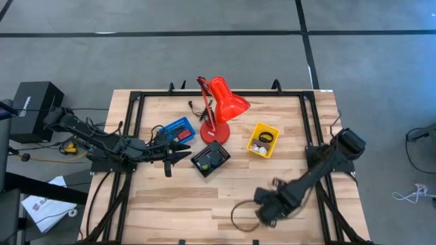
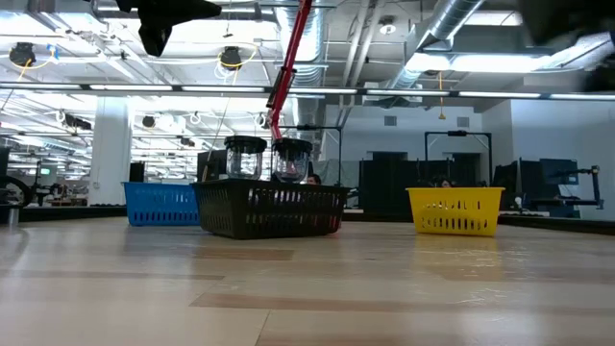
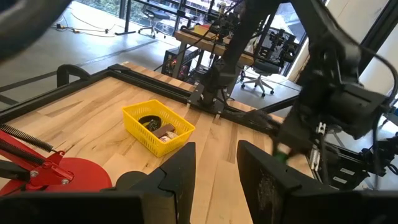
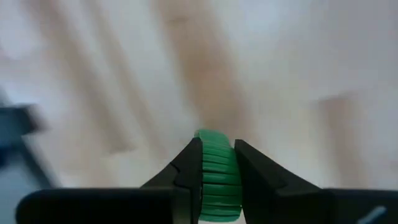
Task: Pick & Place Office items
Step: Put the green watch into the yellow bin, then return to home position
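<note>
You're pinching the green cylinder (image 4: pixel 217 177) w/ the right gripper (image 1: pixel 267 212), at the near edge of the table (image 1: pixel 177 204), well in front of the red desk lamp (image 1: pixel 219 105). It's ribbed, prob. rubbery plastic, so the pads are biting flat on its sides, likely for carrying to a tray. A thin dark loop (image 1: pixel 240 216) of the arm's own cable is sticking out just beside that gripper.

Farther back, you're parking the left gripper (image 1: pixel 178 150) left of the lamp, fingers part spread, holding nothing, between the blue tray (image 1: pixel 178 127) and the black tray (image 1: pixel 210 158). The yellow tray (image 1: pixel 263 139), mesh-walled, right of the lamp, is already carrying small items.
</note>
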